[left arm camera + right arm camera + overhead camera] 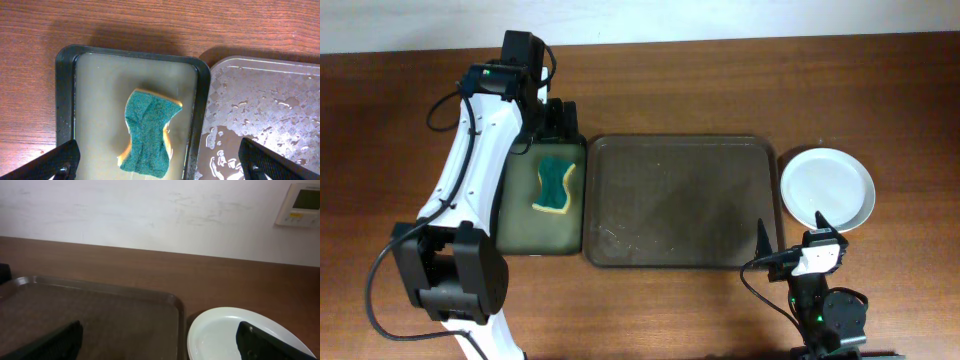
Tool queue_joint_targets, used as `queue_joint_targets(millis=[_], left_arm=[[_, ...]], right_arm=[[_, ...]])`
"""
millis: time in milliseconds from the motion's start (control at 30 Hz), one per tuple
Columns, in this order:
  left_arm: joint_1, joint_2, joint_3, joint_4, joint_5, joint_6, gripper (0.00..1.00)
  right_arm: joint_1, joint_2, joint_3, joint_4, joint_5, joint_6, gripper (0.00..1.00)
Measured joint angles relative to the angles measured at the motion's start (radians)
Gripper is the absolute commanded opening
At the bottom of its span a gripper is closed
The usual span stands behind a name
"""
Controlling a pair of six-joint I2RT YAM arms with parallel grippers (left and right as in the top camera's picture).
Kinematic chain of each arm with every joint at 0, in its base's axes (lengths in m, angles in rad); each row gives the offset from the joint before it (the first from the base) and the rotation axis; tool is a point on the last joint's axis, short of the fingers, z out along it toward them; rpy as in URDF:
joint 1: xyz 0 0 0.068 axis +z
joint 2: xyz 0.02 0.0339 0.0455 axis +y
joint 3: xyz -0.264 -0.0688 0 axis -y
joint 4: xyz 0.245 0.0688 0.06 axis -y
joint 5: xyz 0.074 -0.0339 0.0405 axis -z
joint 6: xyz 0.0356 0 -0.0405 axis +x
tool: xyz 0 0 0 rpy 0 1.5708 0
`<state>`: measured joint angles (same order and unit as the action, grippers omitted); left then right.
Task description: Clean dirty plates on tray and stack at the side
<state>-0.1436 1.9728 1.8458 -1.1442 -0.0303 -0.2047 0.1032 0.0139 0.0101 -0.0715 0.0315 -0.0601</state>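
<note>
While the left claw (558, 125), spread wide, hangs over the sponge (555, 183) at the tray's (680, 200) nine o'clock, the plates (827, 186) sit at its three o'clock beside the right claw (792, 232), likewise spread.

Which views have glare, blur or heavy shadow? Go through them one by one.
Overhead: evenly lit and sharp, the plates its brightest spot. Left wrist: sharp, but glare turns the tray silvery and its droplets glint; a soft shadow edges the small tray. Right wrist: soft and hazy, the right pincer a dark blur at both lower corners.
</note>
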Motion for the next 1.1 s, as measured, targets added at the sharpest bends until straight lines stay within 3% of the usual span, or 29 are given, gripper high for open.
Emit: queue_joint_targets(millis=[867, 1100], left_arm=[[-0.014, -0.004, 0.0, 0.0, 0.0, 0.0, 0.99], [-0.157, -0.239, -0.003, 0.0, 0.001, 0.0, 1.0]], right_arm=[[0.0, 0.0, 0.0, 0.0, 0.0, 0.0, 0.98], [0.0, 0.0, 0.0, 0.0, 0.0, 0.0, 0.98]])
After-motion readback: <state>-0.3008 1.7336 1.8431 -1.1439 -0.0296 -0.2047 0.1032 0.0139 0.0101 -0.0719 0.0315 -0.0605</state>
